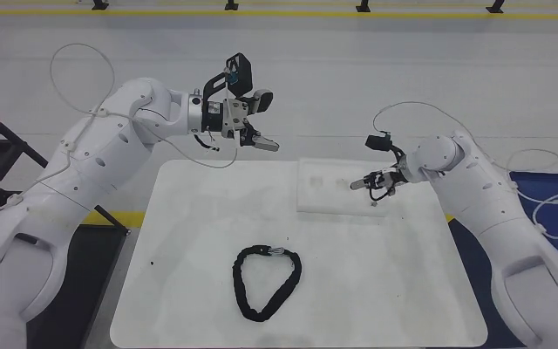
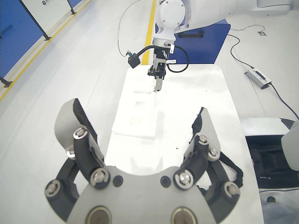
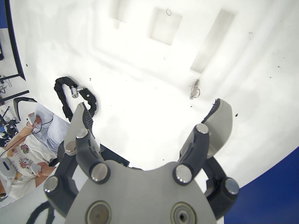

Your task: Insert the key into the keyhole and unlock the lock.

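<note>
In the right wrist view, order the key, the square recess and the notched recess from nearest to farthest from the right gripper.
1. key, just ahead of the right gripper.
2. square recess, the middle one of the row.
3. notched recess, at the row's far end.

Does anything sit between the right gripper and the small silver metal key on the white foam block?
Nothing visible does. The small silver metal key lies bare on the white foam block ahead of the open right gripper; the black fabric-covered chain lock lies well aside.
</note>
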`<control>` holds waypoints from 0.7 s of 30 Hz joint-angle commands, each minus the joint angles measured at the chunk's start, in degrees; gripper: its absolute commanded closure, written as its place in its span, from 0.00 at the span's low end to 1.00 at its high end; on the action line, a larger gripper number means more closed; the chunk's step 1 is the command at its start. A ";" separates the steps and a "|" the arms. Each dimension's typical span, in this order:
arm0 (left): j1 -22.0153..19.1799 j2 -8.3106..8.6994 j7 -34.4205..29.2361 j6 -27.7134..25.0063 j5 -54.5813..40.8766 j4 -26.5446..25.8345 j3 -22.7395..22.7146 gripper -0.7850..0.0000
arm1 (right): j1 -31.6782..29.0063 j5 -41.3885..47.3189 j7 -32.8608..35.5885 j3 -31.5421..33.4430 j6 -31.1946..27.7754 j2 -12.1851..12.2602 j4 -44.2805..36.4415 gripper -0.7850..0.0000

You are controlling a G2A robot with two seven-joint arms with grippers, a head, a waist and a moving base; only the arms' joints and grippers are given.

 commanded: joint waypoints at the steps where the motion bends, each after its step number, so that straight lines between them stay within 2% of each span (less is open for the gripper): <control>1: 0.00 0.00 0.00 0.00 0.00 0.00 0.00 0.00 | 0.14 -0.06 -0.33 -0.57 1.20 -0.76 1.69 0.00; 7: 0.00 0.00 0.00 0.00 0.00 0.00 0.00 0.00 | 0.41 0.04 -0.20 -2.09 4.16 -3.14 6.05 0.00; 15: 0.00 0.00 0.00 0.00 0.00 0.00 0.00 0.00 | 0.67 0.67 -0.62 -2.73 4.36 -5.53 11.30 0.00; 21: 0.00 0.00 0.00 0.00 0.00 0.00 0.00 0.00 | 0.66 0.68 -0.72 -2.78 4.20 -5.78 11.86 0.00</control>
